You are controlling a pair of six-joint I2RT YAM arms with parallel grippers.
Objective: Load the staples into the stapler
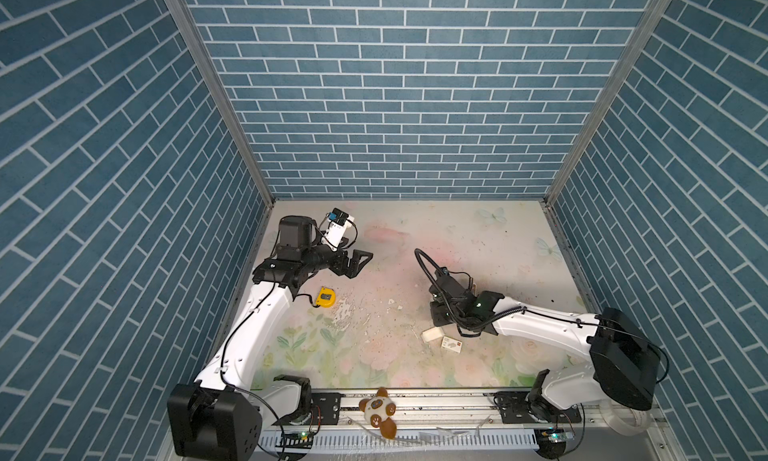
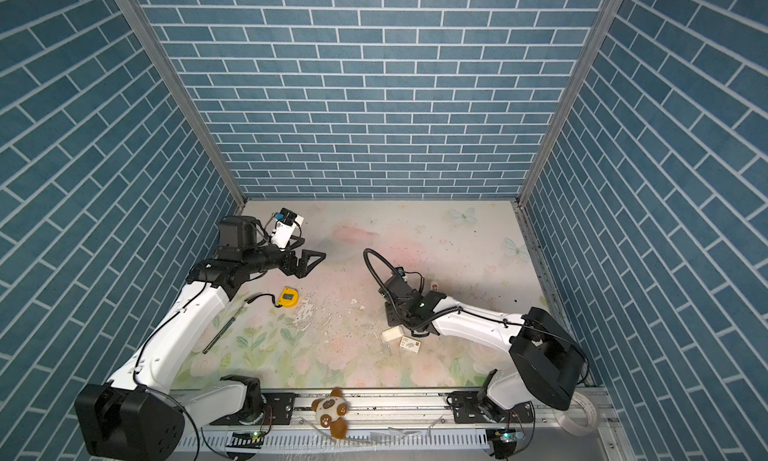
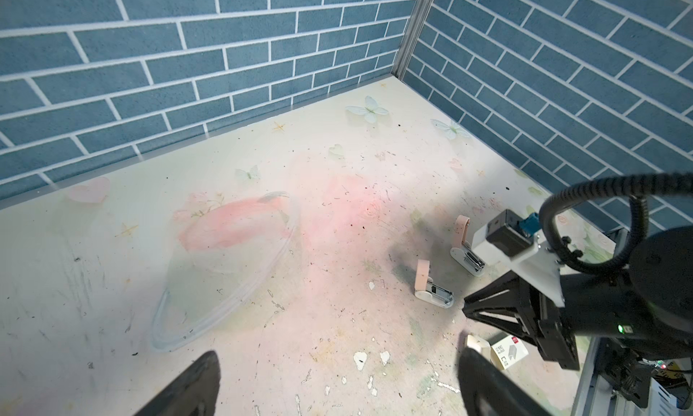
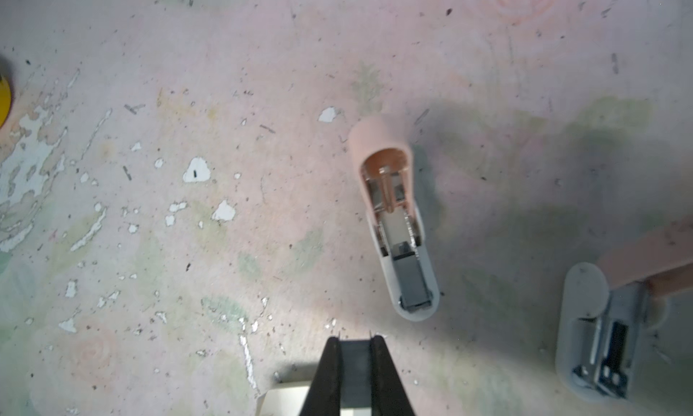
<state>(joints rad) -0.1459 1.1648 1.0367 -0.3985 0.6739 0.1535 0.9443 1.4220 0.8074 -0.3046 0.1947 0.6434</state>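
Grey staple strip [image 4: 354, 352] gripped by right claw [image 4: 354, 339], pink-lidded stapler [image 4: 403, 245] open nearby

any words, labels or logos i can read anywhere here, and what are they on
Nothing can be read for certain.
White staple sleeve: dark printed characters, a small red square mark and a grey drawing; too blurred to read.
Yellow tape measure: dark label on its face; too small to read.
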